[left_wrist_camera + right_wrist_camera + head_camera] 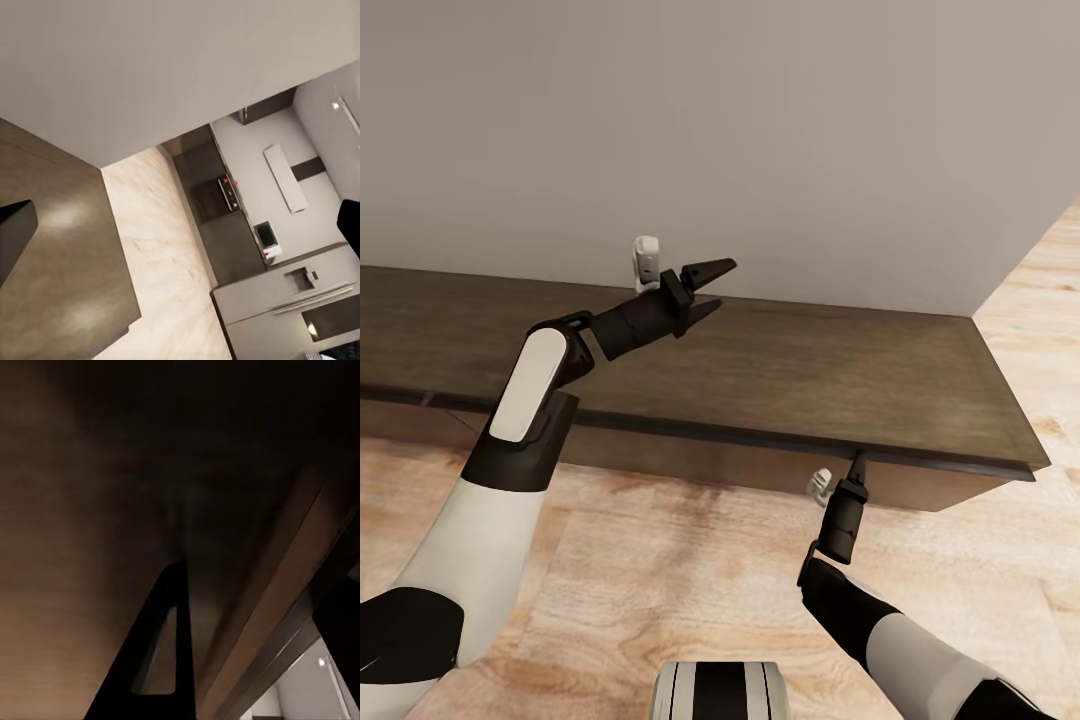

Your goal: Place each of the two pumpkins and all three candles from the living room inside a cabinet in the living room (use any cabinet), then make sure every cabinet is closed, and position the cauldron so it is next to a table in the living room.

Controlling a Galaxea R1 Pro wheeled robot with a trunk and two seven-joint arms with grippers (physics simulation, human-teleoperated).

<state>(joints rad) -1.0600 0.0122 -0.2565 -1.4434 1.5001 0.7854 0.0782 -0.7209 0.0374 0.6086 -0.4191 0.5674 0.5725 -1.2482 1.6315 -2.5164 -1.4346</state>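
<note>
The left gripper (712, 287) is open. Its two black fingers are spread apart and hold nothing. It hangs in the air above the top of the cabinet (780, 380), close to the grey wall (760, 130) behind. The fingers point toward the right end of the cabinet. In the left wrist view, one dark fingertip (16, 236) shows over the brown cabinet top (60, 285), and the other fingertip (351, 225) shows far across the picture, so the gap between them is wide.

The right gripper (857, 462) is down low, at the front of the cabinet. Its tips are right up at the dark gap under the top edge, near the right end. In the head view they look pressed close together, but they are small and partly hidden, so I cannot tell if the gripper is open or shut. In the right wrist view, one black finger (157, 660) sits very near the dark brown wood (112, 495), beside a paler strip (277, 607).

The cabinet is long and low. It runs along the wall from left to right. Its front looks closed. Its right end is level with the wall's end, and light wooden floor (690, 560) lies open in front of it and past that end.

In the left wrist view, the floor (161, 247) leads off to a kitchen with a silver fridge (289, 300).
</note>
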